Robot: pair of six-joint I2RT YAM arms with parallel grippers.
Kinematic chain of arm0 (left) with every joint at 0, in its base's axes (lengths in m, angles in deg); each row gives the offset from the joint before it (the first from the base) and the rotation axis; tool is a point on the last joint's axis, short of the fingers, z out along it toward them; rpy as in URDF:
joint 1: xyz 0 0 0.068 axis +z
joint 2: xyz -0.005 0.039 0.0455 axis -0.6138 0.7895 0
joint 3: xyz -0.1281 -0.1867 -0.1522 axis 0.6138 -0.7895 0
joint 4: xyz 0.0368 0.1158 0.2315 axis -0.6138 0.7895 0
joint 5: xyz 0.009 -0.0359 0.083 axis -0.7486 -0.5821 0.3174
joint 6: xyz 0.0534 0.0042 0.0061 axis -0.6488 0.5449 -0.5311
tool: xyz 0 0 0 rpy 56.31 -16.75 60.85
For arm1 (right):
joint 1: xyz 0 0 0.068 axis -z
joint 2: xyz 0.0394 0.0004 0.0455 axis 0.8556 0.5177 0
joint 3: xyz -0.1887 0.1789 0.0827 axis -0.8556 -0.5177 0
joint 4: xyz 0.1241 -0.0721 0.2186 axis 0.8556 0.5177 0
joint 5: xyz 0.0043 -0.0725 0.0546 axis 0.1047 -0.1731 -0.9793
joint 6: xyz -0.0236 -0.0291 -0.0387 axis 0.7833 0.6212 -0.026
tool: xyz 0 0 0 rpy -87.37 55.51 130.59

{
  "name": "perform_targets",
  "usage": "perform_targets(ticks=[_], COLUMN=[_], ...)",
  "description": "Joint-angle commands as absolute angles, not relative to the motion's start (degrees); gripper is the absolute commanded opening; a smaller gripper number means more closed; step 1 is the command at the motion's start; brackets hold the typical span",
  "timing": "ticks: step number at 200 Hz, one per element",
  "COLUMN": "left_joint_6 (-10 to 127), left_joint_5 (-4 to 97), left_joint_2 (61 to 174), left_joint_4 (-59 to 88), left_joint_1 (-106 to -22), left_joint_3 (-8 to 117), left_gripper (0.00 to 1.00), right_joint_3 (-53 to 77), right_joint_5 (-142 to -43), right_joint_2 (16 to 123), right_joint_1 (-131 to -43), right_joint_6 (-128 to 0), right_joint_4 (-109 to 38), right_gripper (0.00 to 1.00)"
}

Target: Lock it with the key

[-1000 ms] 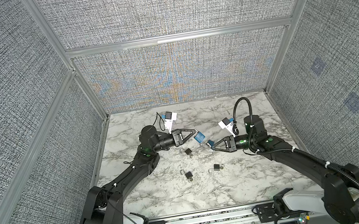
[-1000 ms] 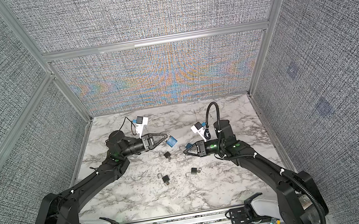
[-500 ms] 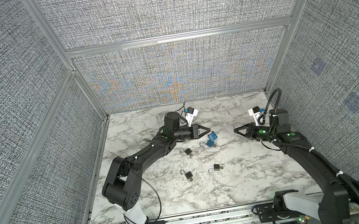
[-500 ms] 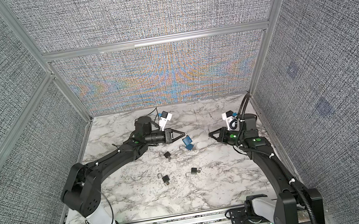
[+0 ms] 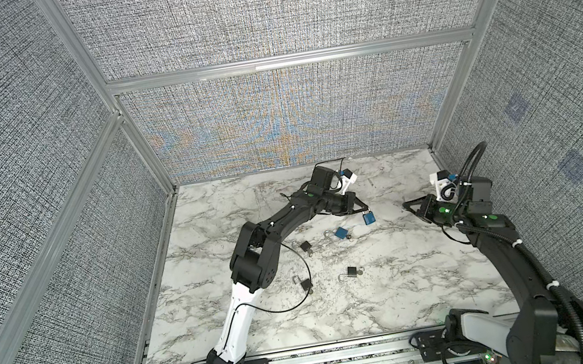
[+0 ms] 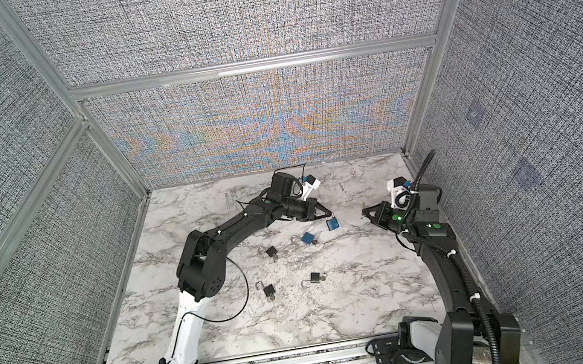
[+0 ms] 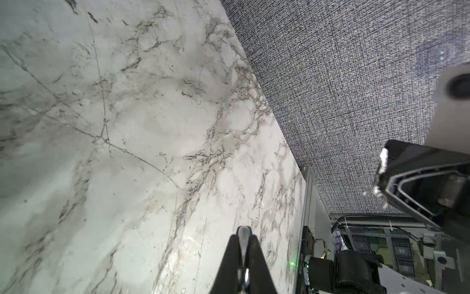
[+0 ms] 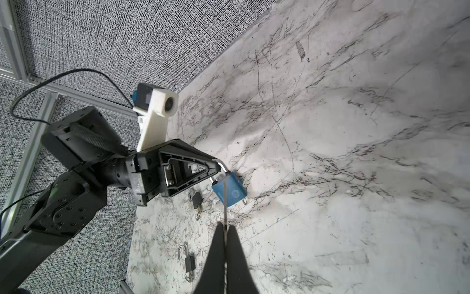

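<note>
Left gripper (image 5: 363, 209) holds blue padlock (image 5: 368, 219) by its shackle (body hanging downward); right gripper (image 5: 405, 205) clamps key (image 8: 225, 216), blade toward it

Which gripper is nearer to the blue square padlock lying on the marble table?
Left. The left gripper, holding a second blue padlock by its shackle, hangs just beyond the lying blue padlock; the right gripper is well off to its right.
</note>
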State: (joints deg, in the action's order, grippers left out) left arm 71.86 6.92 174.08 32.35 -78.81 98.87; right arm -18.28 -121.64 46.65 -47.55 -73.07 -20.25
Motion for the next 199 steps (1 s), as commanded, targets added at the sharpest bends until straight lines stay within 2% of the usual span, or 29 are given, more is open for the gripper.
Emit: perform_targets(ticks=[1, 33, 148, 171, 199], left_joint_6=[70.58, 72.24, 77.48, 78.26, 79.99], left_joint_5=[5.06, 3.75, 3.33, 3.65, 3.78], left_joint_2=[179.01, 184.27, 190.95, 191.99, 192.38], left_joint_4=[39.28, 40.74, 37.19, 36.71, 34.44], left_joint_1=[-79.44, -80.27, -80.73, -80.63, -80.41], left_joint_3=[105.96, 112.30, 115.82, 116.46, 116.47], left_gripper=[0.00, 0.00, 0.02, 0.05, 0.19], right_joint_3=[-17.94, -18.32, -20.00, -20.07, -19.98], right_joint_5=[-120.47, -121.63, -123.31, -123.31, -122.86], right_joint_2=[47.53, 49.22, 50.59, 50.45, 50.42], right_joint_1=[-47.24, -47.25, -47.23, -47.23, -47.24], right_joint_6=[-72.30, -71.72, -73.53, -73.55, -73.33], right_joint_4=[-20.17, -21.12, -24.17, -23.87, -23.28], right_gripper=[0.00, 0.00, 0.00, 0.00, 0.00])
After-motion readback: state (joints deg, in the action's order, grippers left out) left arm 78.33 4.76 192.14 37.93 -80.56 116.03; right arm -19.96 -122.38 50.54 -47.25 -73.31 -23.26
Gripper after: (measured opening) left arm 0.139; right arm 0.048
